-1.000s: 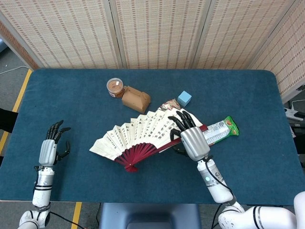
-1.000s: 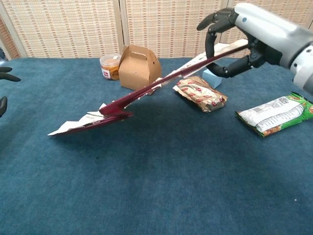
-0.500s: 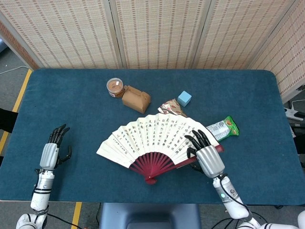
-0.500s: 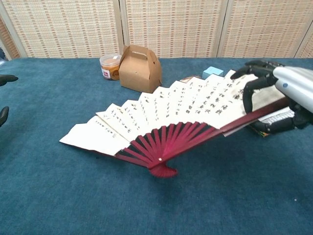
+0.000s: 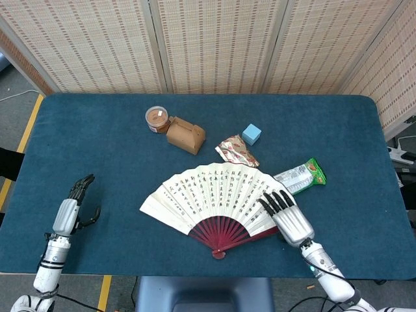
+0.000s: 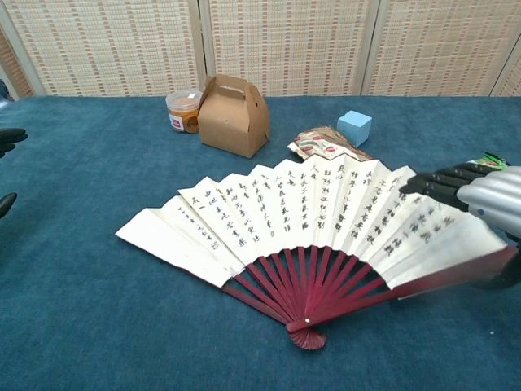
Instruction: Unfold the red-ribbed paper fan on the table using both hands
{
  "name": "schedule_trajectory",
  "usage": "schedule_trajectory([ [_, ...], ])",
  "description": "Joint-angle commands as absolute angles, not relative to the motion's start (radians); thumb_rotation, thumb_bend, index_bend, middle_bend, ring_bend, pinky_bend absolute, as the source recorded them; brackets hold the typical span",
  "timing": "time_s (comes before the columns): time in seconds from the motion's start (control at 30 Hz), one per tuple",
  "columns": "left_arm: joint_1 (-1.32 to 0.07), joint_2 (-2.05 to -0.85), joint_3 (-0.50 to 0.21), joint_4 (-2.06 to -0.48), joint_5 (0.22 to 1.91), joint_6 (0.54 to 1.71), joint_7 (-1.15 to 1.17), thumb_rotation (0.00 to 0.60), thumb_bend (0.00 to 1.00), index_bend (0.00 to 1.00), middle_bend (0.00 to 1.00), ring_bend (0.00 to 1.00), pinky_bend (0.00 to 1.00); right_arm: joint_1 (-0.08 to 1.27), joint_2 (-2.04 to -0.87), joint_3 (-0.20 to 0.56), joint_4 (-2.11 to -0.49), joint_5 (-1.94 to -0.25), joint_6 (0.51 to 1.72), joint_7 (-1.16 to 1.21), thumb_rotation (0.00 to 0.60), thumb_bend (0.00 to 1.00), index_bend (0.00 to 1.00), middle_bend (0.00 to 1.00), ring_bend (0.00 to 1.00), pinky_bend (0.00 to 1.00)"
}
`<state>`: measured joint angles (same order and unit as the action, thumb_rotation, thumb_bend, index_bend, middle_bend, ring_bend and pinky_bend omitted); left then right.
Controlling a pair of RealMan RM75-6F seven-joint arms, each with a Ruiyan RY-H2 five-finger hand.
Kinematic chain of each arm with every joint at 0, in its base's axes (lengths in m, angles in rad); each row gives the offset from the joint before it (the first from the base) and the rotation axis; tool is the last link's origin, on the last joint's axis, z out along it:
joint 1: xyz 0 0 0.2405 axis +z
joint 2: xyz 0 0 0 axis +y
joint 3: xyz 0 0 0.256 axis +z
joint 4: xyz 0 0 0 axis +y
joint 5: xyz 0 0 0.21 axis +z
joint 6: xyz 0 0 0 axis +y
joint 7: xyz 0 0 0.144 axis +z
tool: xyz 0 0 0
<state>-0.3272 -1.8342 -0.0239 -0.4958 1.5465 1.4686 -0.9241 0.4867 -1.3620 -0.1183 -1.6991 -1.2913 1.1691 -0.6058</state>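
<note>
1. Paper fan spread wide and lying flat on the near middle of the bench, red ribs converging at the pivot on the near side, written leaf arcing away toward the far side.
2. Let go at its right end rib by the right hand, fingers laid over the leaf's edge from above.
3. Left hand off at the near left edge, well apart from the fan, holding nothing, fingers loosely apart.
4. Looks nearly or fully unfolded; remaining step judged to be drawing the right hand away.
5. Behind the fan: brown box, small jar, blue cube, foil snack pack; green packet just to the right, touching or slipped under the leaf's edge, cannot tell which.
</note>
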Motion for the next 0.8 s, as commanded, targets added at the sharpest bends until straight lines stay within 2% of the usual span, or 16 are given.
schedule_trajectory([
  [0.03,-0.315,-1.743,0.013,-0.635,1.573,1.450,-0.858,0.600,0.46,0.00,0.00,0.00,0.00,0.550,-1.208,-0.142,-1.873,-1.087,1.022,-0.787,0.600,0.06,0.00,0.00,0.00,0.00],
  [0.13,-0.309,-1.700,0.017,-0.716,1.569,1.437,-0.817,0.600,0.45,0.00,0.00,0.00,0.00,0.557,-1.167,-0.143,-1.907,-1.052,1.015,-0.793,0.600,0.05,0.00,0.00,0.00,0.00],
  [0.23,-0.300,-1.649,0.025,-0.797,1.572,1.435,-0.773,0.600,0.45,0.00,0.00,0.00,0.00,0.508,-1.122,-0.125,-1.938,-1.121,1.083,-0.659,0.600,0.05,0.00,0.00,0.00,0.00],
  [0.33,-0.291,-1.549,0.054,-0.933,1.594,1.433,-0.680,0.600,0.45,0.00,0.00,0.00,0.00,0.403,-1.079,-0.137,-1.916,-1.292,1.253,-0.513,0.600,0.05,0.00,0.00,0.00,0.00],
  [0.4,-0.280,-1.462,0.078,-1.052,1.614,1.439,-0.566,0.600,0.45,0.00,0.00,0.00,0.00,0.307,-1.076,-0.156,-1.853,-1.411,1.414,-0.413,0.600,0.06,0.00,0.00,0.00,0.00],
  [0.47,-0.263,-1.380,0.093,-1.171,1.623,1.455,-0.413,0.600,0.45,0.00,0.00,0.00,0.00,0.215,-1.081,-0.165,-1.774,-1.470,1.557,-0.326,0.600,0.06,0.00,0.00,0.00,0.00],
  [0.57,-0.221,-1.320,0.091,-1.277,1.641,1.538,-0.230,0.600,0.46,0.02,0.00,0.00,0.00,0.116,-1.092,-0.159,-1.660,-1.476,1.682,-0.226,0.600,0.06,0.00,0.00,0.00,0.00],
  [0.7,-0.192,-1.309,0.083,-1.285,1.705,1.644,-0.100,0.600,0.46,0.11,0.00,0.00,0.00,0.070,-1.068,-0.152,-1.596,-1.473,1.696,-0.115,0.600,0.06,0.00,0.00,0.00,0.00],
  [0.8,-0.184,-1.300,0.082,-1.299,1.718,1.661,-0.095,0.600,0.46,0.15,0.00,0.00,0.00,0.069,-1.061,-0.137,-1.587,-1.472,1.674,-0.072,0.600,0.06,0.00,0.00,0.00,0.00],
])
